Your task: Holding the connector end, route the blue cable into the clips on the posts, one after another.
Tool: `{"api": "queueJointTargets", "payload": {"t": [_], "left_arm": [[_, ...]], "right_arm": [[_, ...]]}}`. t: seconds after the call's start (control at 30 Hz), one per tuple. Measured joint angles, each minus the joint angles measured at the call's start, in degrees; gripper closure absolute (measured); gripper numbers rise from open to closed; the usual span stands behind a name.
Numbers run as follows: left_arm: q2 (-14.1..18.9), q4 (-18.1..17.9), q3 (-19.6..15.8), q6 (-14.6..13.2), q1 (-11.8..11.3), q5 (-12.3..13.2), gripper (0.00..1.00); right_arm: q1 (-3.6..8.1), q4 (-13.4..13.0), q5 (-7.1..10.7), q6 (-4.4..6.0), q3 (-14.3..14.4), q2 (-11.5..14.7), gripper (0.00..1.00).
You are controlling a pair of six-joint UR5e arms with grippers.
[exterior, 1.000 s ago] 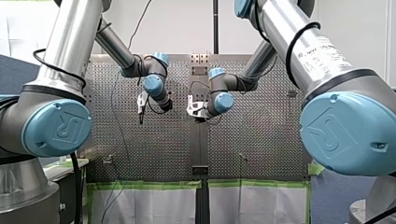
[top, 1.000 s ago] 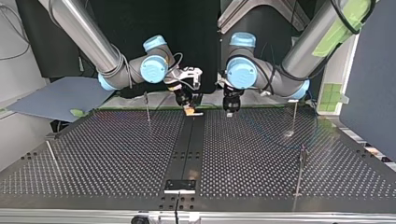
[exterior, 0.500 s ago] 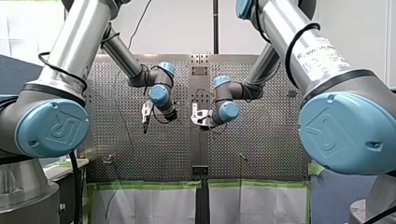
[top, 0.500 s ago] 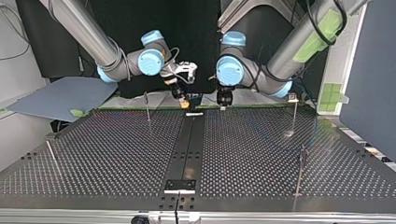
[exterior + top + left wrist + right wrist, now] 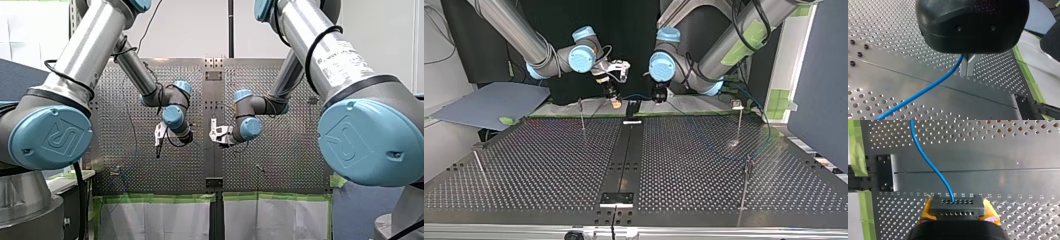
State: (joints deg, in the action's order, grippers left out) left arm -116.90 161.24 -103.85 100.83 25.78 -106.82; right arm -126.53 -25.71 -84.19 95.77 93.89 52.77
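**Front view:** the left gripper (image 5: 158,148) and the right gripper (image 5: 218,141) hang close together over the middle of the perforated table (image 5: 280,150).

**Top view:** thin posts (image 5: 581,114) stand well apart on the table, and both grippers are near its far edge.

**Left wrist view:** the metal fingers (image 5: 967,68) are pressed together. The blue cable (image 5: 923,91) is pinched at their root and trails away over the table.

**Right wrist view:** the yellow pads (image 5: 925,213) clamp the grey connector (image 5: 956,207), from which the cable leaves.
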Motion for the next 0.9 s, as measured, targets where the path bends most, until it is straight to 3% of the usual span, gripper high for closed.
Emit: {"api": "queueJointTargets", "payload": {"t": [0.4, 0.63, 0.9], "left_arm": [[-0.6, -4.8, -0.8, 0.3, 1.6, 0.2, 1.0], [-3.9, -7.8, -0.8, 1.1, 3.9, 0.5, 1.0], [-8.6, -12.4, -0.8, 4.7, 7.6, -0.4, 1.0]], "right_arm": [[0.88, -4.0, 0.07, 0.54, 4.4, -0.1, 1.0], [1.54, -6.7, 0.18, 0.88, 6.3, -0.3, 1.0], [1.96, -8.8, 0.11, 0.96, 7.5, -0.5, 1.0]]}}
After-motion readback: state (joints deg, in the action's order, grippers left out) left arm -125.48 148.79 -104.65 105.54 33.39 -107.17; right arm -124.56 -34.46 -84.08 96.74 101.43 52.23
